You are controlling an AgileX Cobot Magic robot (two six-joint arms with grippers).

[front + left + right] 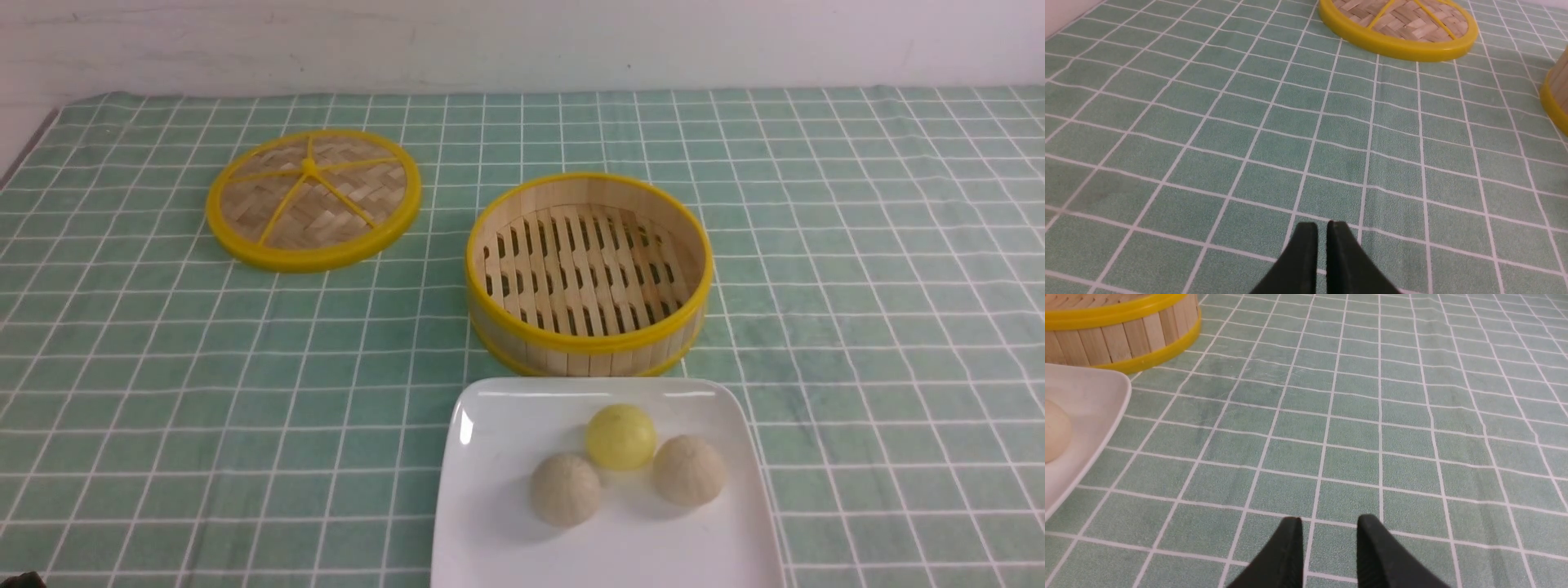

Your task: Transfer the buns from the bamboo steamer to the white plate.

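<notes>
The bamboo steamer (589, 341) stands empty at the table's middle, its slatted floor bare. Just in front of it, the white plate (506, 425) holds three buns: a glossy yellow bun (620, 436), a pale ribbed bun (688, 469) to its right, and a greyer ribbed bun (565, 488) to its left. Neither gripper shows in the front view. My left gripper (1322, 228) hovers over bare cloth with its fingers almost touching and nothing between them. My right gripper (1329, 524) is open and empty over cloth, to the right of the plate's corner (1086, 400), where the pale bun (1055, 430) peeks in.
The flat woven lid (313, 198) with its yellow rim lies at the back left, also in the left wrist view as the lid (1400, 24). A green checked cloth (857, 286) covers the table. A white wall runs along the far edge.
</notes>
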